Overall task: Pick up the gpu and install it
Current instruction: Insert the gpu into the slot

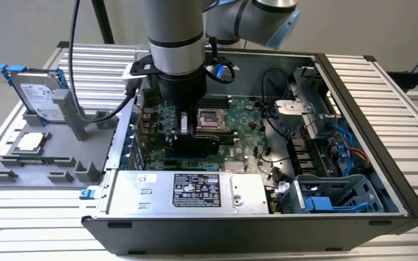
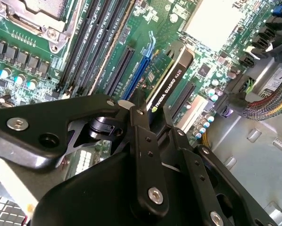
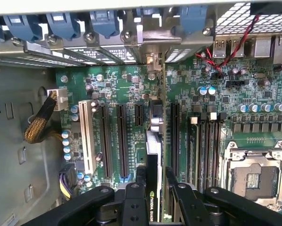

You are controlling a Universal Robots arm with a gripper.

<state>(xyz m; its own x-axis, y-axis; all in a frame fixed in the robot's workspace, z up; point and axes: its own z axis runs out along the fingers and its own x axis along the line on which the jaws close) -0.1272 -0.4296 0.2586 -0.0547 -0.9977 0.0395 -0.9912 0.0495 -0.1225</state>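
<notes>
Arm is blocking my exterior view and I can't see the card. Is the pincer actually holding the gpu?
Observer: Yes. In both wrist views the pincer is closed on the gpu, with one finger on each face.
Operator: Card orientation?
Observer: It stands on edge and runs parallel to the slots. In the first wrist view its far end points at the rear bracket bays.
Operator: Which slot?
Observer: In the second wrist view it is right beside the blue slot, on the side away from the memory slots. I can't tell if it's seated.
</notes>
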